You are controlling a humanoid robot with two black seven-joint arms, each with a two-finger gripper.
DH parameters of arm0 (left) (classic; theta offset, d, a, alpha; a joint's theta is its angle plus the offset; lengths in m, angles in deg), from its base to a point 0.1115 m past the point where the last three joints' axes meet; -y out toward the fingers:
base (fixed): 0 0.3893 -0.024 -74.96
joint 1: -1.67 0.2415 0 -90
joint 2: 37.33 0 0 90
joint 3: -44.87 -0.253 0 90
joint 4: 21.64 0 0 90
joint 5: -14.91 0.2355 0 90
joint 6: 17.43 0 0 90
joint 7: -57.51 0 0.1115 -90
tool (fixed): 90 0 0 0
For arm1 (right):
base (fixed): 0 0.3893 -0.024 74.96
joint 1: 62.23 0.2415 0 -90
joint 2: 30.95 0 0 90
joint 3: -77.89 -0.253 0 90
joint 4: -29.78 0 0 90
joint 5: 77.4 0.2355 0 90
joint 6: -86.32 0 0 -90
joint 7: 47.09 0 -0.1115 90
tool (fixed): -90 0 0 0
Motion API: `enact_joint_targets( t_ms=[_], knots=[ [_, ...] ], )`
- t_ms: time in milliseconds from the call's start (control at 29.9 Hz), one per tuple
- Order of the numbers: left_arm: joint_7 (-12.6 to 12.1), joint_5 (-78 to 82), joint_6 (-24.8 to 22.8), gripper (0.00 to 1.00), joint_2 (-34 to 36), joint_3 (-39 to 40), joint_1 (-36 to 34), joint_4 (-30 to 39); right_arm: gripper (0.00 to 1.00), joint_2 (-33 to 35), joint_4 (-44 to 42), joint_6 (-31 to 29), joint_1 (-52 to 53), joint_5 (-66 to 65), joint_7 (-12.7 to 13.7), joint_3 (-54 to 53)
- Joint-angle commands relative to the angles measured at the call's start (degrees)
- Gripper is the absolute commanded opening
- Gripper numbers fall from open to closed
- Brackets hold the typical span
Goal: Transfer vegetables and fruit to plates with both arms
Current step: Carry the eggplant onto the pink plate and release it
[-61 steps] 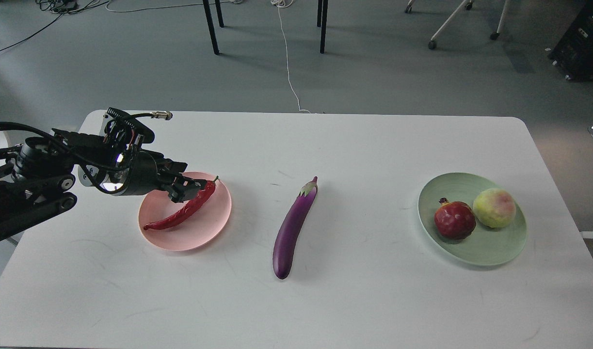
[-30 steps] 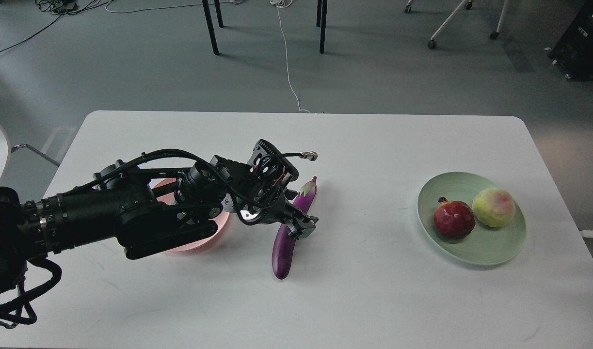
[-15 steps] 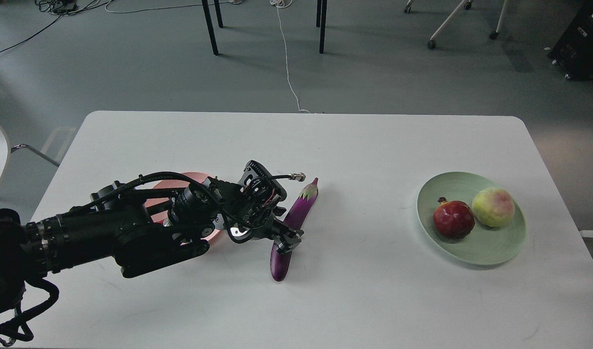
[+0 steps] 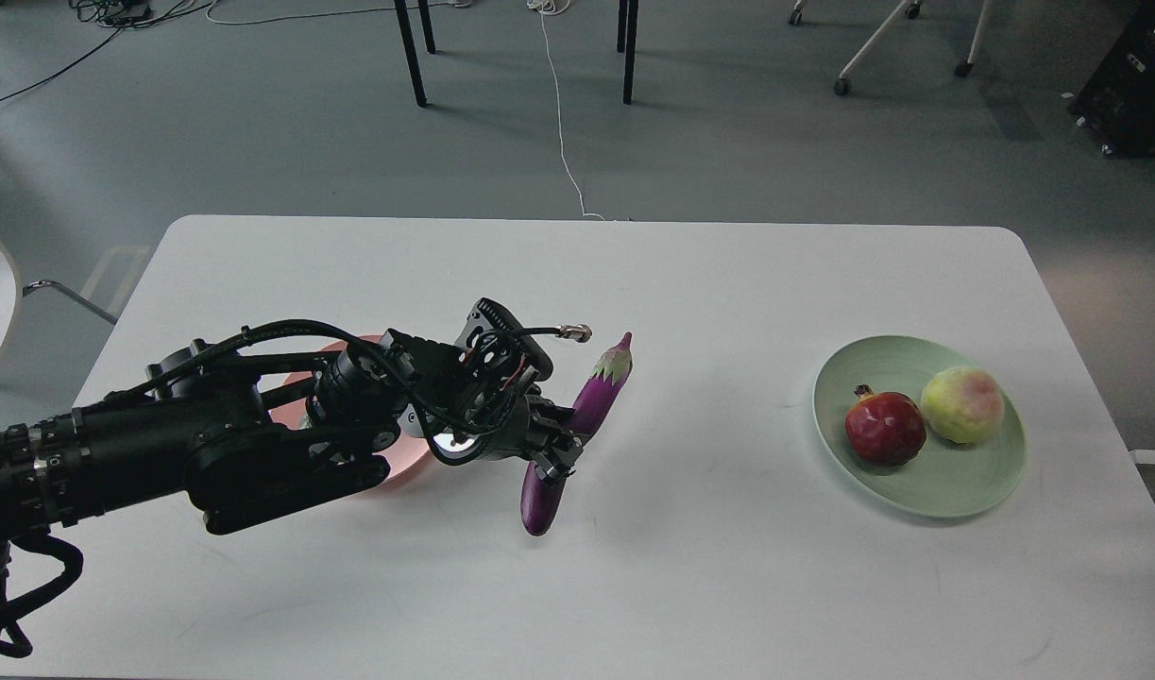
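Nearest to the viewpoint: left arm (image 4: 161,453) enters from the left edge, thick black links and looped cable, reaching rightward over the white table (image 4: 634,586)

At its far end the left gripper (image 4: 556,451) is clamped around the eggplant (image 4: 577,430) at about mid-length, fingers on either side of the purple body. Eggplant runs diagonally: blunt dark end down and toward the viewer from the grip, green-purple cap up and away to the right of it. Cap end looks raised off the table; whether the lower tip touches the surface cannot be told

Just behind the gripper, to its left and largely hidden under the wrist and forearm, the pink plate (image 4: 398,472); only slivers of rim show on either side of the arm. Chili pepper cannot be made out, the arm covers that area

Well off to the right of the gripper, clear of the arm: green plate (image 4: 926,491) on the table. On it the pomegranate (image 4: 885,428), crown pointing up-left, and the yellow-green fruit (image 4: 961,404) just to its right and slightly farther back, the two about touching

Right arm and its gripper not in view

Beyond the table's far edge: grey floor, a white cable (image 4: 563,132) trailing toward the table, dark table legs (image 4: 412,52), wheeled chair bases (image 4: 870,47) at upper right
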Motion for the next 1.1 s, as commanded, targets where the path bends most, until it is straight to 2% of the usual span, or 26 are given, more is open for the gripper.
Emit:
enact_joint_targets(
  t_ms=[0,100,267,334,635,768,1002,1069],
  knots=[
    [0.0,-0.3,0.1,0.09,6.7,3.4,-2.1,8.2,0.99,0.1,0.0,0.0,0.0,0.0,0.0,0.0],
    [0.4,-0.3,0.1,0.09,14.0,3.9,-2.7,10.5,0.99,0.1,0.1,0.0,0.0,0.0,0.0,0.0],
    [5.2,-0.3,0.1,0.1,27.0,2.8,-1.7,12.8,0.99,0.1,0.0,0.0,0.0,0.0,0.0,-0.1],
    [5.8,-0.3,0.1,0.11,29.5,2.0,-0.5,12.7,0.99,0.1,0.1,0.0,0.0,0.0,0.0,0.0],
    [5.6,0.3,0.1,0.15,29.9,1.7,3.8,12.0,0.99,0.2,0.5,0.0,0.1,0.0,0.0,-0.1],
    [5.4,0.3,0.1,0.33,29.7,1.7,4.7,11.3,0.99,1.1,0.3,0.0,0.0,0.0,0.0,-0.2],
    [5.3,0.3,0.1,0.35,28.2,1.7,5.0,8.4,0.99,1.1,0.6,0.0,0.0,0.0,0.0,-0.2],
    [5.2,0.3,0.1,0.47,28.0,1.6,5.3,7.7,0.99,1.1,0.6,0.0,0.0,0.0,0.0,-0.2]
  ],
)
